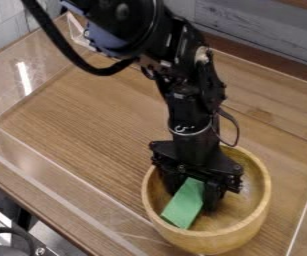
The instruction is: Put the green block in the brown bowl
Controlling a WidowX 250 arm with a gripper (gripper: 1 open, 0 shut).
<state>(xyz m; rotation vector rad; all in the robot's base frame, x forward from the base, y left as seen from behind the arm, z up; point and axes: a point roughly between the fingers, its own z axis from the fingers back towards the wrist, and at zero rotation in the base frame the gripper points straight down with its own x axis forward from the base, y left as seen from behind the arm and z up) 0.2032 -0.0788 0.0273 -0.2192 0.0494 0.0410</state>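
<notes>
The brown bowl (pixel 253 219) sits on the wooden table at the lower right of the camera view. My gripper (pixel 199 186) points steeply down into it from the black arm (pixel 183 80). The green block (pixel 184 208) leans inside the bowl, lower end toward the near wall and upper end between my fingers. The jaws stand narrow and look shut on that upper end. The gripper body hides the contact itself.
A clear plastic wall (pixel 62 185) runs along the near and left sides of the wooden table (pixel 89 110). Black cables (pixel 76 55) loop off the arm at the upper left. A dark object (pixel 2 240) lies outside the wall at the bottom left.
</notes>
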